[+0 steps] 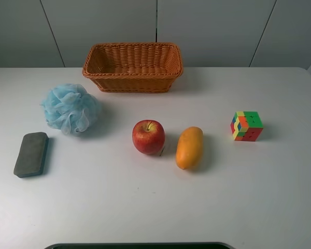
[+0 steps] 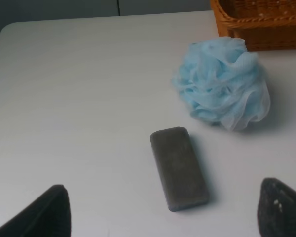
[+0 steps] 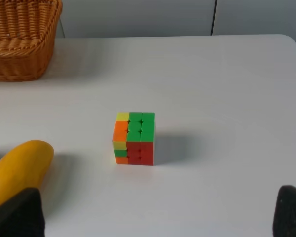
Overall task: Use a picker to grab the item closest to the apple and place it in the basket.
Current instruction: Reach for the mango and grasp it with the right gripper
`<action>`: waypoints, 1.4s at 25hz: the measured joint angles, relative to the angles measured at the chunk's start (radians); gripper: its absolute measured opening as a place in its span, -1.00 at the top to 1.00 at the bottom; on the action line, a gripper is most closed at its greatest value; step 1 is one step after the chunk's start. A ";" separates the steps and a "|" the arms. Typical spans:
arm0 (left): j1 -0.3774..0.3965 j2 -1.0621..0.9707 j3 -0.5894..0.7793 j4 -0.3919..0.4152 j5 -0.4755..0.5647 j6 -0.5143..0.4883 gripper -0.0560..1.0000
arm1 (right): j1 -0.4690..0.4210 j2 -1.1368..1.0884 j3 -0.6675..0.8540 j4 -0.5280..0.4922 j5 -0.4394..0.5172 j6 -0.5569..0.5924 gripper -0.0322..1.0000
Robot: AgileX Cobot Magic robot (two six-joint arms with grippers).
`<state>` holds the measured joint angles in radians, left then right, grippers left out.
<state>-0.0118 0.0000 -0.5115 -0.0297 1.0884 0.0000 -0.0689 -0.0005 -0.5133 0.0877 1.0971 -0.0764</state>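
A red apple (image 1: 148, 136) stands at the table's middle. An orange-yellow mango (image 1: 189, 147) lies just to its right, a small gap apart; its end shows in the right wrist view (image 3: 19, 165). A woven basket (image 1: 132, 66) stands empty at the back; its corners show in the wrist views (image 2: 259, 24) (image 3: 19, 42). My left gripper (image 2: 164, 217) is open and empty, near a grey eraser. My right gripper (image 3: 153, 216) is open and empty, near a colour cube and the mango. Neither gripper shows in the high view.
A light blue bath pouf (image 1: 70, 108) (image 2: 222, 84) sits at the left. A grey eraser block (image 1: 31, 153) (image 2: 178, 168) lies in front of it. A colour cube (image 1: 246, 126) (image 3: 134, 138) stands at the right.
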 joint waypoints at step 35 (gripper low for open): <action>0.000 0.000 0.000 0.000 0.000 0.000 -0.49 | 0.137 0.617 -0.424 0.015 0.069 0.020 -0.41</action>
<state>-0.0118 0.0000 -0.5115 -0.0297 1.0884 0.0000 0.0680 0.6166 -0.9371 0.1031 1.1664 -0.0568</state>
